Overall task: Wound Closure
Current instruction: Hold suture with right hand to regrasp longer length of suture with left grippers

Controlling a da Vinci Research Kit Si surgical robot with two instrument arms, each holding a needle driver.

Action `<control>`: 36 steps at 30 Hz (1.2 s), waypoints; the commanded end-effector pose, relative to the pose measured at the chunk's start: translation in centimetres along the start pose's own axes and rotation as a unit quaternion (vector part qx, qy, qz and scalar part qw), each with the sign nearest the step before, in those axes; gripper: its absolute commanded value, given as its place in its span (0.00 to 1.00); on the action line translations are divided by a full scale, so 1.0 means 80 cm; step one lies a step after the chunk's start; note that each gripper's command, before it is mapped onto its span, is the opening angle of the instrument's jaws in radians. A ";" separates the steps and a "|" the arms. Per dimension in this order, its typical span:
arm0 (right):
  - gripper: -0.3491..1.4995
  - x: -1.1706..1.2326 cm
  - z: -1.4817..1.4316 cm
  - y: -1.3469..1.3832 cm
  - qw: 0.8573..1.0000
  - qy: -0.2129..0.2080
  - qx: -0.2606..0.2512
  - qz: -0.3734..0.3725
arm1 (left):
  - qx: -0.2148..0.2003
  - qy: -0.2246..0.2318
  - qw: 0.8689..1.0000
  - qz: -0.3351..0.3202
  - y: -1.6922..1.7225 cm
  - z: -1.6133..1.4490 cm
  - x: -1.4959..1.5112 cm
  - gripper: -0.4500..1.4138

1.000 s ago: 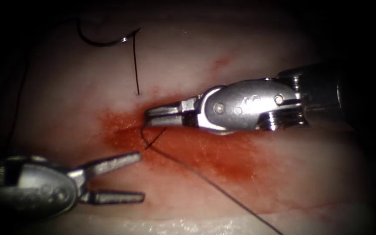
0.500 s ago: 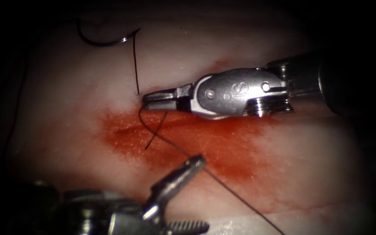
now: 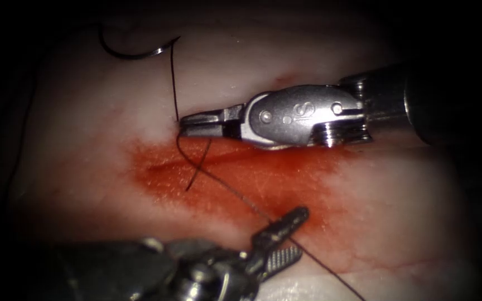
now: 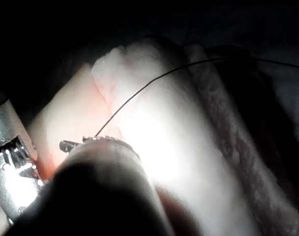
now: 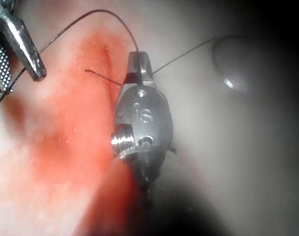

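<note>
Endoscope view: right tool [image 3: 182, 125] grips thread [image 3: 235, 192]; left tool [image 3: 291, 237] gapes astride it; needle [image 3: 135, 53] lies free.

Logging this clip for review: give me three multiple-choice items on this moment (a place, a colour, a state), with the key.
1. Where is the thin curved steel needle?
A. in the right arm's silver tool
B. lying on the pale tissue, up and left of the cut, unheld
C. in the left arm's silver tool

2. What colour is the fine thread?
A. white
B. green
C. dark

3. The left tool's jaws are:
A. open, astride the thread
B. shut on the needle
C. shut on tissue

Key:
1. B: it lies on the surface, away from both tools.
2. C: a dark strand crosses the red fluid.
3. A: they are parted and hold nothing, while the right tool is shut on the thread.
</note>
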 end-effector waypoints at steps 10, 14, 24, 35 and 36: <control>0.00 -0.0001 0.0009 0.0001 1.000 0.001 0.001 0.001 | -0.014 0.007 1.000 0.008 0.0021 0.0030 0.0003 0.30; 0.00 -0.0001 0.0010 0.0002 1.000 0.001 0.000 0.001 | -0.018 0.015 1.000 0.011 0.0028 0.0043 0.0011 0.28; 0.00 -0.0001 0.0008 0.0001 1.000 0.001 0.001 0.007 | -0.053 0.033 0.998 -0.014 0.0023 0.0008 -0.0008 0.00; 0.00 -0.0002 -0.0021 -0.0027 0.999 0.025 0.008 0.028 | -0.031 -0.029 0.998 -0.036 -0.0005 -0.0133 -0.0116 0.00; 0.00 -0.0001 -0.0022 -0.0032 0.999 0.025 0.009 0.030 | -0.029 -0.032 0.998 -0.037 -0.0008 -0.0141 -0.0125 0.00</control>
